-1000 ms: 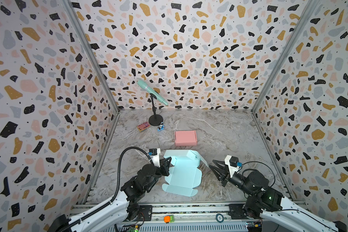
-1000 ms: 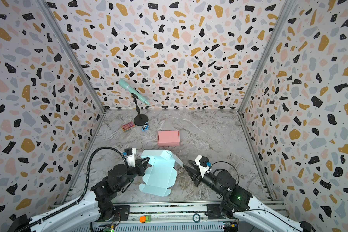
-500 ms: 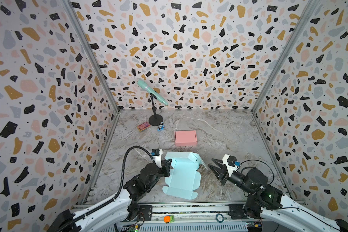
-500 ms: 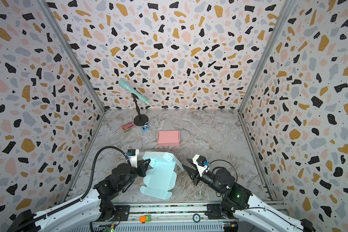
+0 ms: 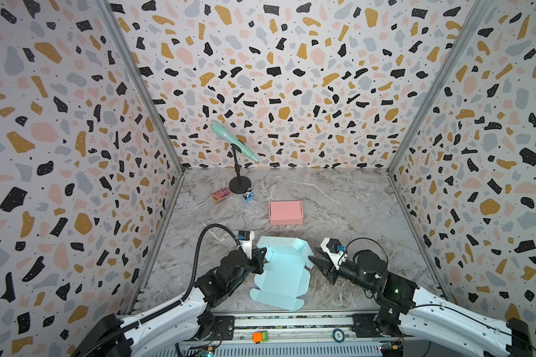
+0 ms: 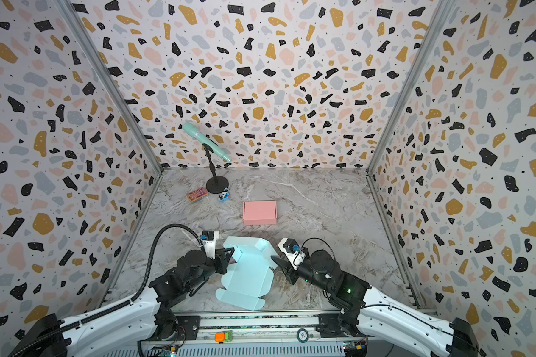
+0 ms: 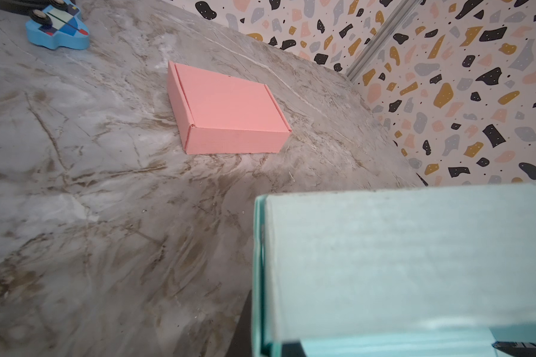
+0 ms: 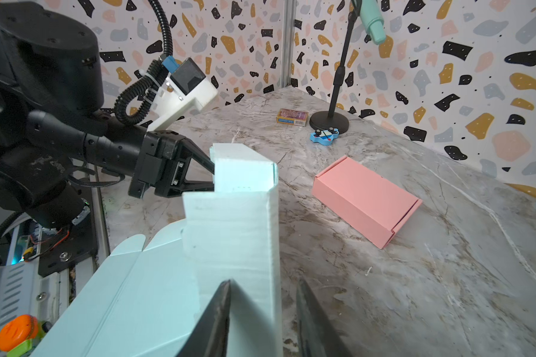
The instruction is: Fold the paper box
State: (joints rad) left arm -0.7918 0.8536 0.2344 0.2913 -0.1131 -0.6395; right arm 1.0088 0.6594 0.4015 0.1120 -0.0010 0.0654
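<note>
The blue box (image 5: pixel 280 278) sits at the front middle of the bench (image 5: pixel 353 210), right between the two arms, and it's only half folded. The near part lies flat with its rounded tabs pointing at the front rail. The far end is bent up into a low wall with short side flaps. Both top views show the box (image 6: pixel 248 278) like that.

The left end effector (image 5: pixel 263 259) is at the box's left side, up by the raised end. From the right wrist cam its fingers (image 8: pixel 198 182) are pinched on the upright left flap, basically closed with just the cardboard between them. The left wrist cam has a blue panel (image 7: pixel 399 262) across its lower right and doesn't show the tips.

The right end effector (image 5: pixel 314 262) is just beside the raised right corner. It's open partway. In its own cam the two fingers (image 8: pixel 220 315) straddle the folded edge of the standing wall (image 8: pixel 235 235). One is in front of the blue panel, and the other is over the bench, with a sliver of bench showing between it and the cardboard. So it's around the edge, not clamped.

Behind all that, well apart, is a closed pink box (image 5: pixel 285 212). Further back near the left corner there's a mint mic (image 5: pixel 234 142) on a stand. A card pack (image 5: pixel 221 195) and a little blue toy (image 5: pixel 247 196) lie just beside the stand's base.
</note>
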